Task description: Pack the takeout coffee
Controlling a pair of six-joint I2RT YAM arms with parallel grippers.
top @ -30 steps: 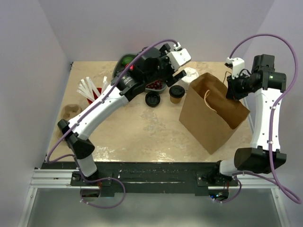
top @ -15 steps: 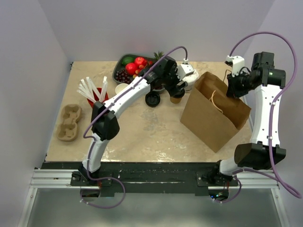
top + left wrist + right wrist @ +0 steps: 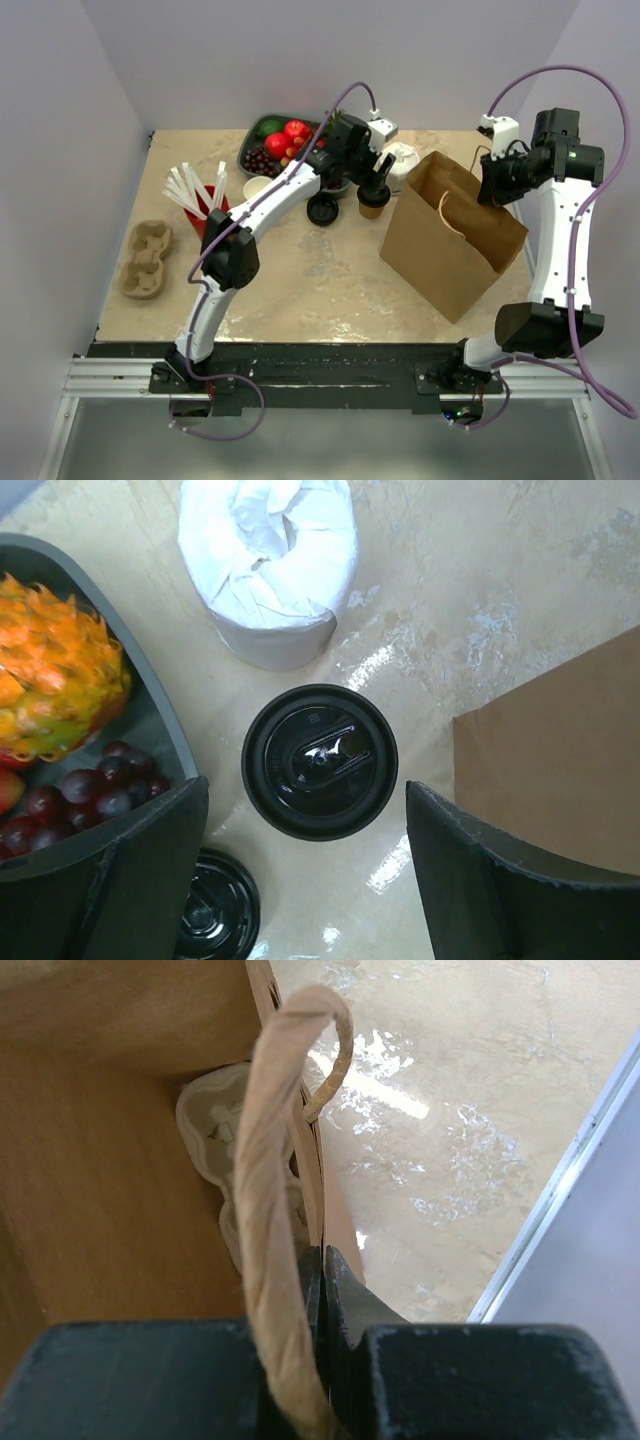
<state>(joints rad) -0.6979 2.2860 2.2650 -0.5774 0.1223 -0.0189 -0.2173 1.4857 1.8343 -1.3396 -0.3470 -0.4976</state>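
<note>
**Over the coffee, jaws wide; at the bag, a tight pinch**

Toward the far middle of the table [image 3: 300,280], the takeout coffee [image 3: 319,761] stands upright with its black lid on. It sits between the dark fruit tray [image 3: 150,705] and the brown paper bag [image 3: 450,240]. The left gripper [image 3: 375,186] hangs straight above it, jaws spread wide, one finger to each side of the cup. Neither touches it, as far as I can see. Just beyond the cup sits a white paper-wrapped bundle [image 3: 268,565]. A loose black lid [image 3: 215,912] lies flat on the table near the cup, by the tray. Off to the right, the right gripper [image 3: 322,1270] is clamped tight on the bag's top rim, and the twisted paper handle [image 3: 275,1190] runs beside its fingers. The bag's mouth stands open, and a molded pulp cup carrier lies inside.
</note>
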